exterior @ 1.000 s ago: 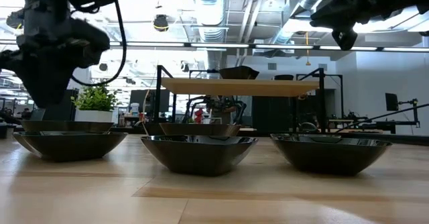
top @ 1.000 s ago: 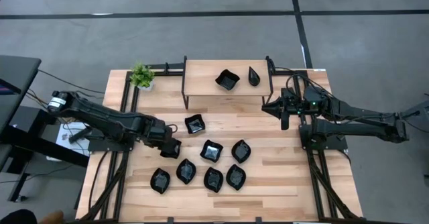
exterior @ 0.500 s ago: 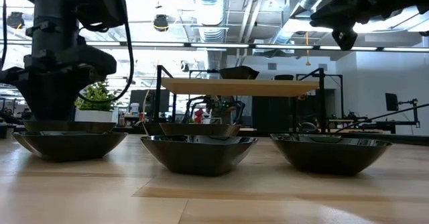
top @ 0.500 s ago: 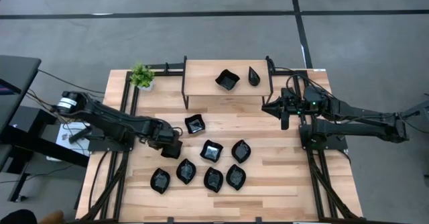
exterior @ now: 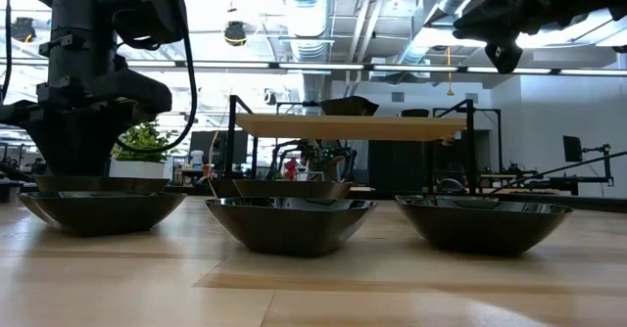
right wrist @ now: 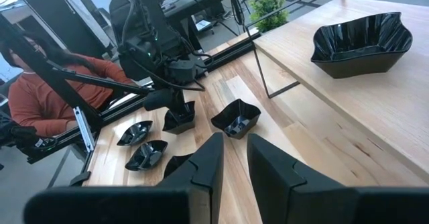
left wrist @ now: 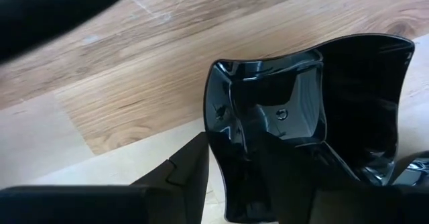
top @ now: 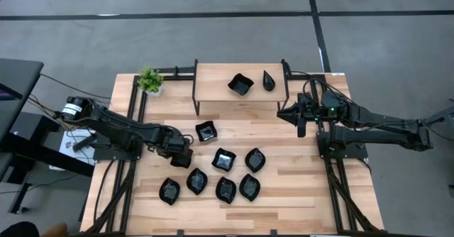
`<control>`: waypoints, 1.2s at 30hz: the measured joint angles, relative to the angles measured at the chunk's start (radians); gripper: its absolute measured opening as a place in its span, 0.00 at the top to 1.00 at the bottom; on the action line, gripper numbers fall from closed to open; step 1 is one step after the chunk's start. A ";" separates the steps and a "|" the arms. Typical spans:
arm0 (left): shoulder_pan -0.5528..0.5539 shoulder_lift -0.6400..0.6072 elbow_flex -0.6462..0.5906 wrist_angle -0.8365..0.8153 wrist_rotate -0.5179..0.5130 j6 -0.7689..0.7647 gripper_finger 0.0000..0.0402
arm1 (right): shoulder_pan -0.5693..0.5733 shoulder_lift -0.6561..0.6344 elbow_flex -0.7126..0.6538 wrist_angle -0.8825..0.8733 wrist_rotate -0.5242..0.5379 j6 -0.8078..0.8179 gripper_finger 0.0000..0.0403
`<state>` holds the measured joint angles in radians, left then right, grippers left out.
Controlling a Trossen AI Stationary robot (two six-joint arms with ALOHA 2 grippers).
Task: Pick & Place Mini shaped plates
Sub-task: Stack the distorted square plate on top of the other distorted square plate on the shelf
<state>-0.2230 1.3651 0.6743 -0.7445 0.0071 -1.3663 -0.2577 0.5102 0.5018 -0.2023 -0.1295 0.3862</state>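
Left gripper (top: pixel 181 156) lowered at table level, fingers astride rim of wavy-edged square plate (left wrist: pixel 301 123); grip shown only in left wrist view, plate hidden under gripper from above. Seven other plates counted on table (top: pixel 298 194) in high view, two on shelf (top: pixel 216 81). Right gripper (top: pixel 301 128) held raised beside shelf, fingers narrowly parted, nothing held.

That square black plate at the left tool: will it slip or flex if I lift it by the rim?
Probably rigid: the square plate holds crisp, wavy upright walls. Its glossy, mirror-like surface suggests a pinch on the thin rim could slip. Lifted from one side only, it may well tilt.
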 joint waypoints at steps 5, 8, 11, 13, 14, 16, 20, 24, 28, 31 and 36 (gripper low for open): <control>0.000 0.000 0.000 0.003 -0.001 0.000 0.67 | 0.000 0.000 0.000 0.000 0.000 0.000 0.84; 0.000 0.000 0.000 0.003 -0.007 0.000 0.67 | 0.000 0.000 0.000 0.000 0.000 0.000 0.84; 0.000 0.000 0.000 0.002 -0.012 0.000 0.69 | 0.000 0.000 0.000 0.000 0.000 0.000 0.84; 0.000 0.000 0.000 0.002 -0.019 0.000 0.71 | 0.000 0.000 0.000 0.000 0.000 0.000 0.84; 0.000 0.000 0.000 0.002 -0.022 0.000 0.72 | 0.000 0.000 0.000 0.000 0.000 0.000 0.84; 0.000 -0.001 0.000 0.002 -0.023 0.000 0.74 | 0.000 0.000 0.000 0.000 0.000 0.000 0.84; 0.000 -0.001 0.000 0.002 -0.023 0.000 0.78 | 0.000 0.000 0.000 0.000 0.000 0.000 0.84; 0.000 -0.001 0.000 0.002 -0.023 0.000 0.80 | 0.000 0.000 0.000 0.000 0.000 0.000 0.84; 0.000 -0.001 0.000 0.002 -0.023 0.000 0.84 | 0.000 0.000 0.000 0.000 0.000 0.000 0.84; 0.000 -0.005 0.000 0.002 -0.023 0.000 0.89 | 0.000 0.000 0.000 0.000 0.000 0.000 0.84; 0.001 -0.043 0.002 -0.007 -0.037 0.000 0.98 | 0.000 0.000 0.000 0.000 0.000 0.000 0.84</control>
<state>-0.2225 1.3217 0.6758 -0.7512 -0.0297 -1.3666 -0.2574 0.5102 0.5018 -0.2021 -0.1295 0.3859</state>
